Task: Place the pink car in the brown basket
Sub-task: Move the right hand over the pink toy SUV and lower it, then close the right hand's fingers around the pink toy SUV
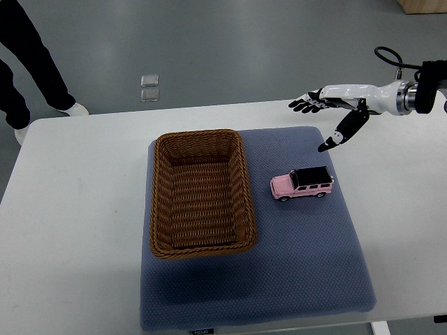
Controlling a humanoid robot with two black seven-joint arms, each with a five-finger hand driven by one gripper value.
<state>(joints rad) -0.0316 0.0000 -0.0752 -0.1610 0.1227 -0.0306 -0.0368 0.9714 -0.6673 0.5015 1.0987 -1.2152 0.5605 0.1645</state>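
Observation:
A pink toy car (302, 184) with a black roof stands on its wheels on the blue mat (307, 265), just right of the brown wicker basket (159, 202). The basket holds nothing. My right hand (320, 118) comes in from the right edge and hovers above the mat's far right corner, up and to the right of the car. Its fingers (304, 105) are spread, the thumb points down toward the mat, and it holds nothing. The left arm does not show.
The mat lies on a white table (70, 209). A person's legs and white shoes (28, 91) stand on the floor beyond the table's far left corner. Two small clear objects lie on the floor behind the table.

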